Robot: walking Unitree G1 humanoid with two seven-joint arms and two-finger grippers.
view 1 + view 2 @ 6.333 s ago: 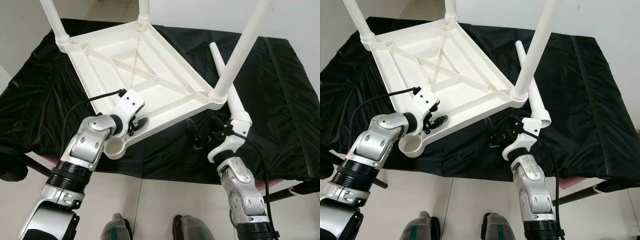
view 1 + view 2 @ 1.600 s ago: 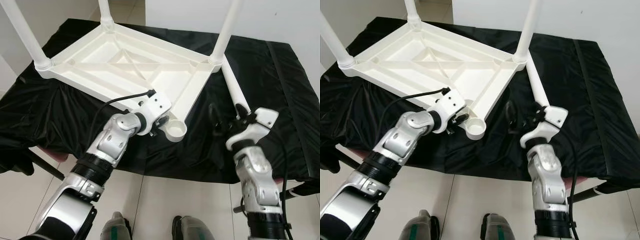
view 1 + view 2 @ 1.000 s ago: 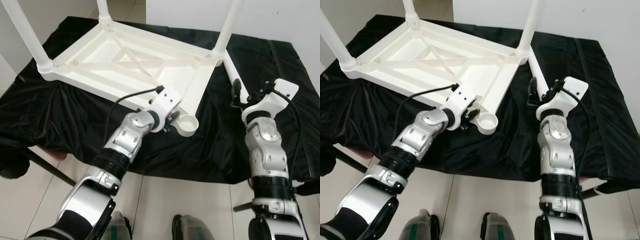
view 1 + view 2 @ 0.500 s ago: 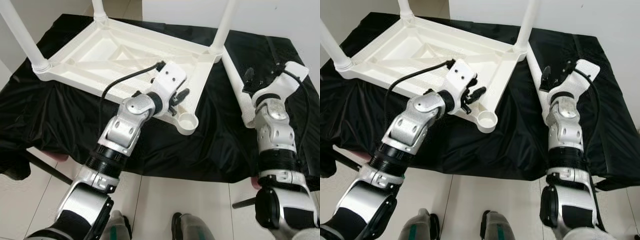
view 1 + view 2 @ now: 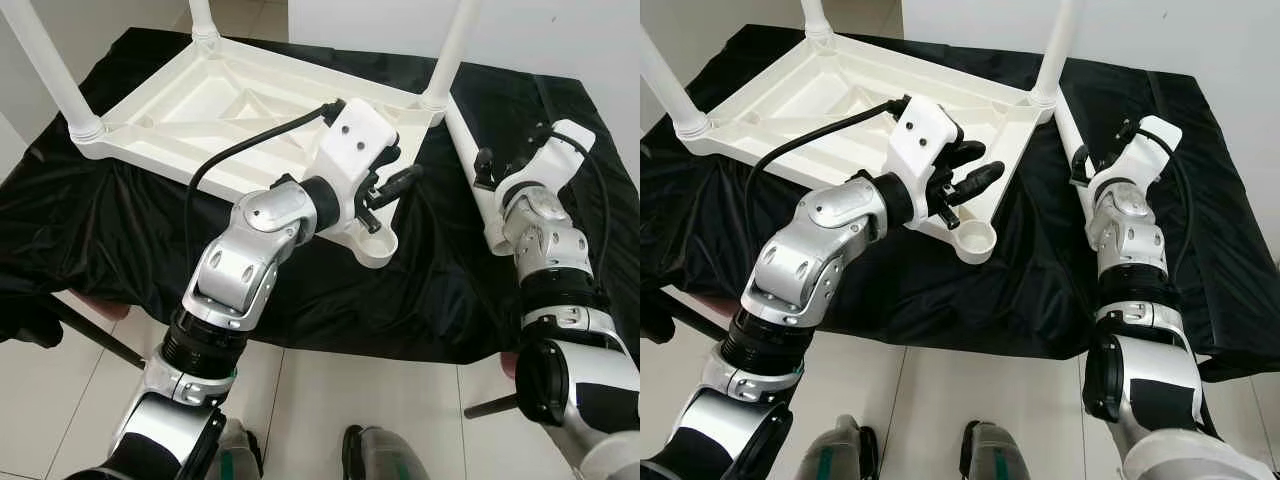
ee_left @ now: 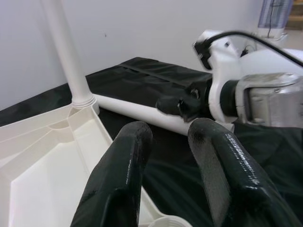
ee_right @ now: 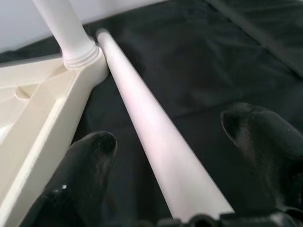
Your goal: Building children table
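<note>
Right gripper (image 7: pixel 165 184) has fingers spread around the loose table leg (image 7: pixel 156 146); left gripper (image 6: pixel 170 165), fingers parted, hovers over the upturned tabletop (image 5: pixel 240 110).

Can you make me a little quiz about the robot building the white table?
1. True or false: the white table lies upside down on the black cloth.
2. How many legs are already standing in the table's corners? A) one B) three C) four
3. Fill in: the right gripper has its fingers open around the loose ____ lying on the cloth.

Extra to spot: the left gripper hovers open over the empty corner socket.

Key: 1 true. 2 B. 3 leg.
</note>
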